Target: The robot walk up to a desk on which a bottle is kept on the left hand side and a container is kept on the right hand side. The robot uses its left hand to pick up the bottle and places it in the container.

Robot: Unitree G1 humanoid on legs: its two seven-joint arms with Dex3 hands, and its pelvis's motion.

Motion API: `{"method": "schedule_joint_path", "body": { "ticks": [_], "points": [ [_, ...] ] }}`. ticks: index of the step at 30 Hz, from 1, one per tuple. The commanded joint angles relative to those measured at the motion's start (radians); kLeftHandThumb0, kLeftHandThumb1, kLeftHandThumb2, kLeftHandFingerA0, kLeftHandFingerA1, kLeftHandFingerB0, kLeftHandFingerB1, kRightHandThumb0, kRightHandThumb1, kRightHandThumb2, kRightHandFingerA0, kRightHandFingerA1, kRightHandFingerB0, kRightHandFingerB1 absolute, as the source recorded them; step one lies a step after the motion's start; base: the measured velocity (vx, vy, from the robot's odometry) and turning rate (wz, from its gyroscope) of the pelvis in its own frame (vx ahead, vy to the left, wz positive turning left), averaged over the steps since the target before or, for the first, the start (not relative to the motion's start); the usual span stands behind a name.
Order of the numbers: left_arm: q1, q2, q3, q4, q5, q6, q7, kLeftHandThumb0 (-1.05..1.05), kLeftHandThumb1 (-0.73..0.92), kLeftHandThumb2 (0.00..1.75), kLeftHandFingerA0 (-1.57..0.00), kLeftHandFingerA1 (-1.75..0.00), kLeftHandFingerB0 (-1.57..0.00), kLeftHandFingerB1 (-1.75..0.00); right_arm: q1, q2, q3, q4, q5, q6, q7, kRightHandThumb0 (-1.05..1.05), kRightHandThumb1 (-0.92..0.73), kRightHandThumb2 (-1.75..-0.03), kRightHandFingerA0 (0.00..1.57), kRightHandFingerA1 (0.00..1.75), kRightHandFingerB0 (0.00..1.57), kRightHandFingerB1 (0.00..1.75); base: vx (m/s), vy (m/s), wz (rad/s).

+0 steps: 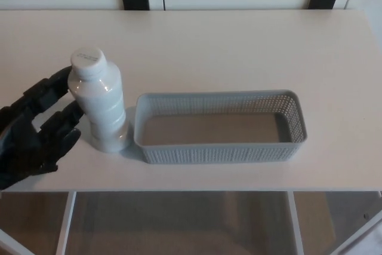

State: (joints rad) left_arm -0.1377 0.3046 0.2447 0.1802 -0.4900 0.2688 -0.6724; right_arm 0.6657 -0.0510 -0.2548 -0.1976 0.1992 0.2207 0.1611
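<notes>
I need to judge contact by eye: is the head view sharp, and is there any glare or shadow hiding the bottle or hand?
Head view: evenly lit and sharp; the white bottle carries small highlights on its shoulder, nothing washed out. The grey basket casts a soft shadow on its left, toward the bottle base. The black left hand reads dark, finger detail faint.
</notes>
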Motion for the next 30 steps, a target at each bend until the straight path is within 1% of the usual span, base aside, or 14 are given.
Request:
{"method": "schedule_joint_path", "body": {
  "ticks": [1,2,3,4,5,6,9,10,12,13,16,18,19,30],
  "points": [
    [-0.045,0.0,-0.003,0.045,-0.001,0.046,0.031,-0.52,0.53,0.55,0.0,-0.13,0.0,-0.01,-0.009,-0.011,-0.005,0.006,-0.005,0.014,-0.014,-0.12,-0.49,-0.92,0.53,0.66,0.12,0.48,0.0,0.0,0.0],
    [-0.051,0.0,-0.003,0.052,0.0,0.049,0.035,-0.54,0.51,0.56,0.0,-0.13,0.0,-0.02,-0.012,-0.013,-0.007,0.015,-0.001,0.006,-0.007,-0.14,-0.7,-0.61,0.58,0.52,0.22,0.33,0.0,0.0,0.0],
    [-0.055,-0.001,-0.003,0.056,0.001,0.052,0.038,-0.54,0.51,0.56,0.0,-0.13,0.0,-0.02,-0.012,-0.014,-0.007,0.016,0.001,0.003,-0.004,-0.14,-0.7,-0.61,0.58,0.52,0.22,0.33,0.0,0.0,0.0],
    [-0.062,0.002,-0.005,0.07,0.01,0.043,0.04,-0.54,0.45,0.7,0.0,-0.09,0.0,0.0,-0.011,-0.015,-0.006,0.012,0.001,0.002,-0.003,-0.12,-0.51,-0.93,0.51,0.65,0.11,0.47,0.0,0.0,0.0],
    [-0.067,0.003,-0.007,0.081,0.017,0.035,0.04,-0.54,0.45,0.7,0.0,-0.09,0.0,0.0,-0.01,-0.015,-0.005,0.008,0.0,0.002,-0.003,-0.12,-0.51,-0.93,0.51,0.65,0.11,0.47,0.0,0.0,0.0],
    [-0.073,0.011,-0.014,0.097,0.039,0.022,0.048,-0.56,0.44,0.7,0.0,-0.09,0.0,-0.03,-0.009,-0.014,-0.005,0.005,-0.001,0.003,-0.006,-0.15,-0.7,-0.6,0.59,0.53,0.21,0.33,0.0,0.0,0.0],
    [-0.081,0.024,-0.03,0.116,0.076,-0.001,0.064,-0.53,0.47,0.7,0.0,-0.12,0.0,-0.03,-0.009,-0.012,-0.007,0.01,0.001,0.0,-0.006,-0.17,-0.68,-0.61,0.58,0.53,0.21,0.34,0.0,0.0,0.0],
    [-0.082,0.039,-0.057,0.137,0.14,-0.069,0.084,-0.61,0.39,0.73,0.0,-0.15,0.0,-0.05,-0.008,-0.013,-0.007,0.013,0.003,-0.006,-0.002,-0.17,-0.69,-0.61,0.58,0.53,0.21,0.34,0.0,0.0,0.0],
    [-0.084,0.057,-0.092,0.168,0.222,-0.158,0.113,-0.6,0.39,0.73,0.0,-0.15,0.0,-0.04,-0.008,-0.014,-0.007,0.017,0.004,-0.012,0.003,-0.14,-0.71,-0.6,0.58,0.52,0.21,0.33,0.0,0.0,0.0],
    [-0.09,0.065,-0.114,0.192,0.266,-0.208,0.131,-0.62,0.4,0.72,0.0,-0.13,0.0,-0.01,-0.009,-0.014,-0.006,0.013,0.003,-0.007,0.001,-0.12,-0.52,-0.93,0.5,0.65,0.1,0.47,0.0,0.0,0.0],
    [-0.099,0.071,-0.141,0.211,0.305,-0.247,0.147,-0.63,0.4,0.73,0.0,-0.14,0.0,-0.02,-0.006,-0.011,-0.004,-0.009,0.006,0.013,-0.008,-0.12,-0.52,-0.93,0.5,0.65,0.1,0.47,0.0,0.0,0.0],
    [-0.103,0.07,-0.154,0.219,0.314,-0.259,0.152,-0.63,0.4,0.73,0.0,-0.13,0.0,-0.02,-0.005,-0.009,-0.005,-0.012,0.008,0.015,-0.01,-0.12,-0.51,-0.93,0.52,0.66,0.11,0.47,0.0,0.0,0.0],
    [-0.105,0.069,-0.164,0.221,0.327,-0.266,0.161,-0.64,0.38,0.7,-0.02,-0.19,0.0,-0.03,-0.005,-0.009,-0.005,-0.008,0.009,0.01,-0.007,-0.17,-0.69,-0.61,0.58,0.53,0.21,0.33,0.0,0.0,0.0],
    [-0.126,0.025,-0.256,0.179,0.391,-0.202,0.258,-0.62,0.38,0.71,-0.03,-0.21,0.0,-0.06,0.004,-0.011,0.014,-0.046,-0.008,0.02,-0.013,-0.14,-0.69,-0.59,0.61,0.53,0.22,0.33,0.0,0.0,0.0]
  ]
}}
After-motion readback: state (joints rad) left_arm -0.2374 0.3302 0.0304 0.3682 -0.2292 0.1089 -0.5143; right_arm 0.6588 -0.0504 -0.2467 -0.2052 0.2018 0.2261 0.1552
